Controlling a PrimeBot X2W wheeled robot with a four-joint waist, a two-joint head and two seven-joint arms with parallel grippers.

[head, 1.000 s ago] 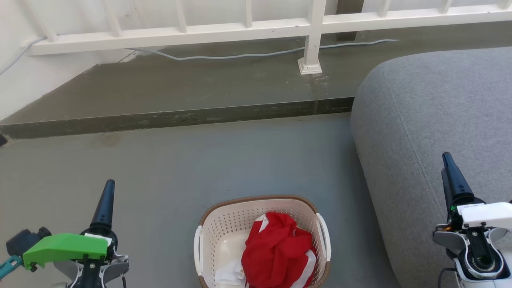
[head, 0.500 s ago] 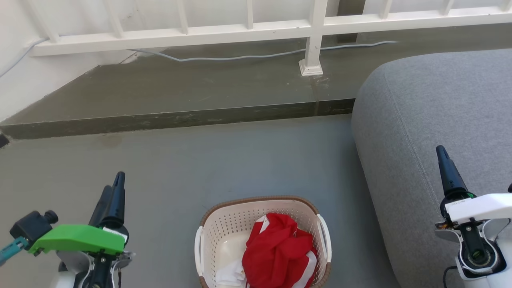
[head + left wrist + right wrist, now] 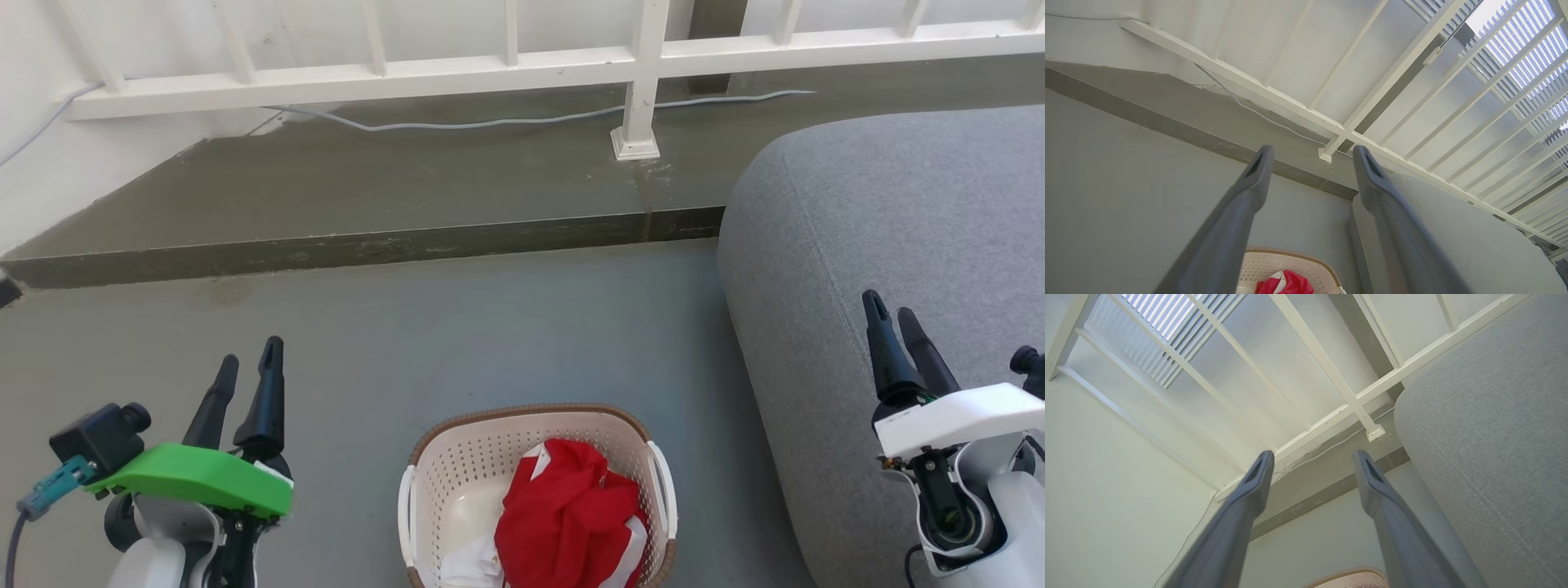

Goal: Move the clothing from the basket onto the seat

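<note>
Red clothing (image 3: 563, 514): one heap in one basket (image 3: 531, 408) | one seat (image 3: 898, 212) | left pincer (image 3: 252, 351), right pincer (image 3: 888, 304): both spread, empty

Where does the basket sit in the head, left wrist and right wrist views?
Head view: basket at bottom centre, left of the seat.
Left wrist view: basket at bottom edge, near centre.
Right wrist view: a sliver of basket rim at the bottom edge, right of centre.
Shared landmark: the railing post's foot, beyond the basket in each.

We logged the grey floor (image 3: 367, 327) bearing the basket (image 3: 465, 457), the seat (image 3: 898, 204) standing near its right; a pale cable (image 3: 490, 124) lay along the raised step (image 3: 367, 188).
</note>
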